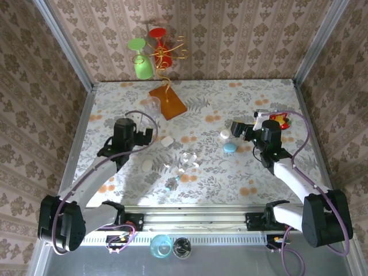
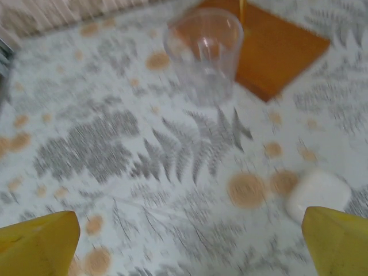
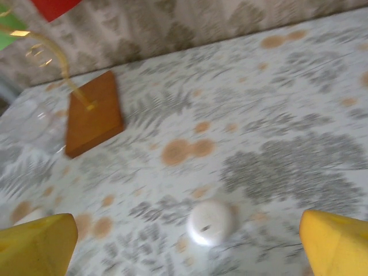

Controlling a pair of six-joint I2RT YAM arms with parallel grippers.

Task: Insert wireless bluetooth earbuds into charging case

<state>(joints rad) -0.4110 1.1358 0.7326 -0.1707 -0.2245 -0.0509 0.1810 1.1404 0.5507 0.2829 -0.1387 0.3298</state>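
- The left claw [image 2: 190,250] hangs wide open over the desk [image 1: 259,100], holding nothing. A white case [image 2: 318,192] lies just beside its right finger, likely what it is lined up to reach.
- The right claw [image 3: 187,247] is spread just as wide and is empty too. A round white case [image 3: 210,221] sits on the desk between its fingers, a fair set-up for a grab.
- The earbuds [image 1: 183,169] appear to be the tiny white bits mid-desk between the arms, apart from both cases, though they are too small to be sure.
- A clear cup [image 2: 202,46] and a wooden base [image 2: 276,52] stand farther back, out of the working area.
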